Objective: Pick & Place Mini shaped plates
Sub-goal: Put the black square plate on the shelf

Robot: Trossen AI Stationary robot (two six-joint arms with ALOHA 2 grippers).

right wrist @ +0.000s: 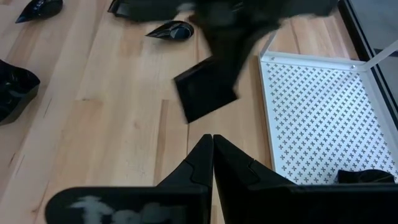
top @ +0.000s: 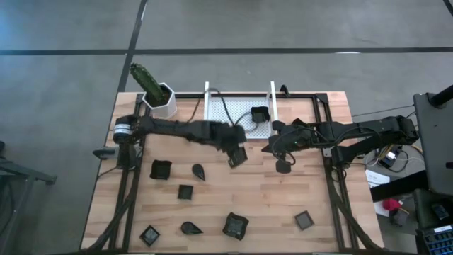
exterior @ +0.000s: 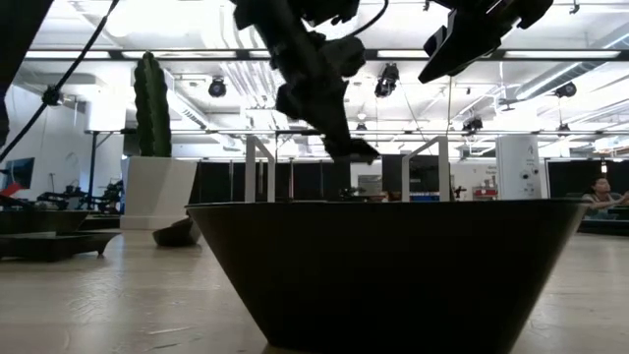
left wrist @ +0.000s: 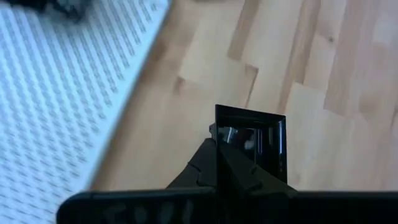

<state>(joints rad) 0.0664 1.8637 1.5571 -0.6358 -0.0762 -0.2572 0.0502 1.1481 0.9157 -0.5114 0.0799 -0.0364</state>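
- Landmark = white perforated tray (top: 239,113), at the far middle of the wooden table (top: 318,184).
- Left claw (top: 236,154) sits just off the middle of the tray's near edge, clamped on a square mini plate (top: 238,156); the left wrist view shows the fingers (left wrist: 214,163) pinching the plate's rim (left wrist: 255,140) over bare wood, tray edge (left wrist: 62,93) alongside.
- Low view: that plate (exterior: 352,149) hangs up in the air w/ the claw, clear of the table.
- Right claw (top: 283,164) is near the tray's near-right corner, fingers (right wrist: 208,158) pressed together, nothing between them.
- One dark plate (top: 260,113) lies inside the tray, toward its right side; also seen at the tray's corner in the right wrist view (right wrist: 367,177).
- Other mini plates lie on the table well to the near side of the tray: square (top: 161,170), teardrop (top: 199,171), small square (top: 185,192), square (top: 149,234), teardrop (top: 190,228), larger crumpled-looking one (top: 236,225), square (top: 304,220).
- Cactus pot (top: 161,99) stands just left of the tray, at the table's far-left corner.
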